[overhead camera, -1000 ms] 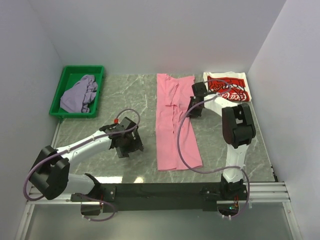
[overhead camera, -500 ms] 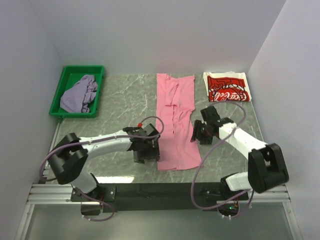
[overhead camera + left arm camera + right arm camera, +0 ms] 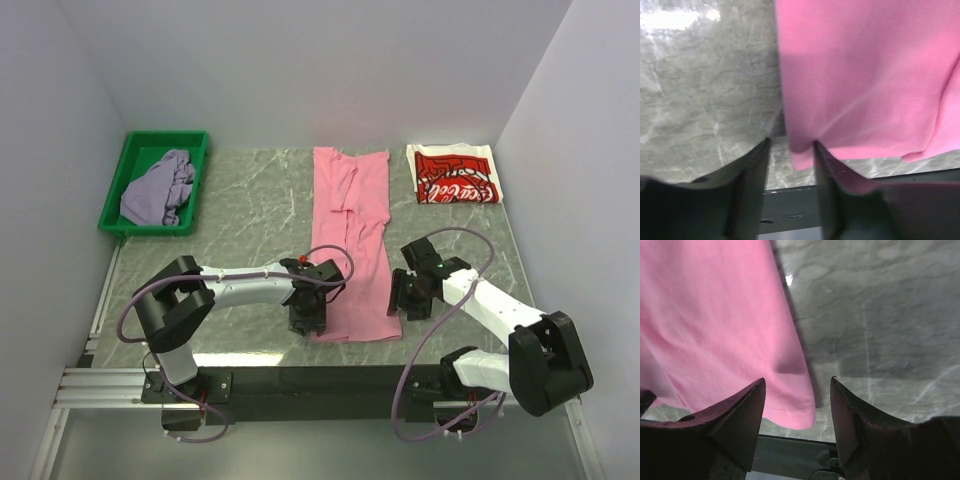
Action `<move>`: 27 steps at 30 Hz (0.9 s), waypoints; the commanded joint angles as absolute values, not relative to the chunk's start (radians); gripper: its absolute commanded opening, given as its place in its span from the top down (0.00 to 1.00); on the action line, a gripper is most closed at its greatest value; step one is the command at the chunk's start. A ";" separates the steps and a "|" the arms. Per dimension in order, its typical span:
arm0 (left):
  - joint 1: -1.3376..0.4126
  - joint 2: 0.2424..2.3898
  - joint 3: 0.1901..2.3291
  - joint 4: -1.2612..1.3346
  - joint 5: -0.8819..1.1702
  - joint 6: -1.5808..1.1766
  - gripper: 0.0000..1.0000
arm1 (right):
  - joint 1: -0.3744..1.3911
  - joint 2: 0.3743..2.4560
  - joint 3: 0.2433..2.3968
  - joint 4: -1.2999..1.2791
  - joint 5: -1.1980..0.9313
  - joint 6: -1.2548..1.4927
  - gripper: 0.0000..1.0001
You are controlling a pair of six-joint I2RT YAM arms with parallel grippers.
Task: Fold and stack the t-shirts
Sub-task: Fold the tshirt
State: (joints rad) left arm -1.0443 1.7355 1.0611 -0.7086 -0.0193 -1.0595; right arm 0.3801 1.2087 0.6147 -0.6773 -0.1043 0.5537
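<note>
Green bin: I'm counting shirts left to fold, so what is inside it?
One crumpled lavender-grey t-shirt lies in the green bin, covering most of its floor. Only a far strip of floor shows bare. Anything under the heap is hidden.

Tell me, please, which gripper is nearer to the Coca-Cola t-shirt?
Right. The right gripper is at the pink t-shirt's near right corner, nearer the Coca-Cola t-shirt; the left gripper is at the near left corner.

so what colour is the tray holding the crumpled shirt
The tray is green, clearest in the top external view.
</note>
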 commanded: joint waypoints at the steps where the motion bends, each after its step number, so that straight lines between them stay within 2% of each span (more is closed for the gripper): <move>1: -1.065 1.761 1.086 -0.745 -0.043 -1.057 0.57 | 0.422 1.216 0.604 -0.692 -0.112 0.594 0.39; 4: -1.066 1.758 1.081 -0.745 -0.048 -1.055 0.68 | 0.451 1.232 0.591 -0.683 -0.097 0.617 0.40; 7: -1.066 1.750 1.080 -0.744 -0.052 -1.054 0.73 | 0.480 1.250 0.589 -0.683 -0.094 0.633 0.41; 19: -1.065 1.733 1.071 -0.736 -0.048 -1.049 0.77 | 0.560 1.209 0.578 -0.775 -0.095 0.696 0.43; 25: -1.065 1.735 1.066 -0.735 -0.044 -1.042 0.79 | 0.565 1.250 0.557 -0.746 -0.113 0.690 0.54; 27: -1.065 1.732 1.063 -0.738 -0.046 -1.043 0.81 | 0.564 1.246 0.554 -0.742 -0.118 0.686 0.66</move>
State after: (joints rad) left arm -1.0580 1.7405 1.0657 -0.7151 -0.0273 -1.0592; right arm 0.5545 1.2377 0.5735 -0.7395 -0.1165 0.6804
